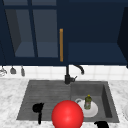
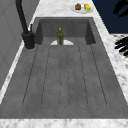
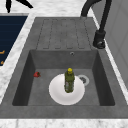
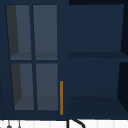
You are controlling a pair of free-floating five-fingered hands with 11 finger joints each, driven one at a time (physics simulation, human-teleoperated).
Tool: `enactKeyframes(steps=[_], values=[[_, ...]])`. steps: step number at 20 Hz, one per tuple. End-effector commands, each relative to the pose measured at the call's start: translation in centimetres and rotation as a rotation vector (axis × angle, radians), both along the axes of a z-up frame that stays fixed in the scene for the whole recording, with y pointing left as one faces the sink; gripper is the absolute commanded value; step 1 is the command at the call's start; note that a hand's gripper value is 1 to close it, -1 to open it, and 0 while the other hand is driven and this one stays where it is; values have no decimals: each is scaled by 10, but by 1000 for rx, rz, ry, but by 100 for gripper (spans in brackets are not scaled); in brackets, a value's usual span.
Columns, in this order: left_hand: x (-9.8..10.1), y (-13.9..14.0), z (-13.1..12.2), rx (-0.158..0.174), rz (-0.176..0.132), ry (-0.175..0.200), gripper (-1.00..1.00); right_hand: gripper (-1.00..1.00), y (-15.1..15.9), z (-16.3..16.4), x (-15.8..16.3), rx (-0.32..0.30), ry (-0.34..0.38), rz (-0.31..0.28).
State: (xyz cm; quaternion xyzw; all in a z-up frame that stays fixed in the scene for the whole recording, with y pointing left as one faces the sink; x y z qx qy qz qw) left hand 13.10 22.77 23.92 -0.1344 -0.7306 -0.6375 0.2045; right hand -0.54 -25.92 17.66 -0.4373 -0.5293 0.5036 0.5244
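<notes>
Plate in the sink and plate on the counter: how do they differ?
The plate in the sink is plain white and lies on the basin floor, while the plate on the counter sits up on the marble beyond the sink's far end. The sink plate carries one upright green bottle; the counter plate holds two small pieces of food, one brown, one yellow. Both look round and shallow.
</notes>
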Motion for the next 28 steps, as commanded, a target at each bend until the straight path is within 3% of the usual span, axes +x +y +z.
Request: enactKeyframes(steps=[1,13,22,24,26,28], values=[[-1,0,12,62,-105,-58,-100,0,0,0,0,0,0,0],[-1,1,42,98,-93,-90,-100,0,0,0,0,0,0,0],[-1,0,68,122,-66,-96,-100,0,0,0,0,0,0,0],[-1,-4,75,109,-50,-113,-100,0,0,0,0,0,0,0],[-10,-8,84,75,-8,-154,-100,0,0,0,0,0,0,0],[-17,-14,86,74,9,-198,-100,0,0,0,0,0,0,0]])
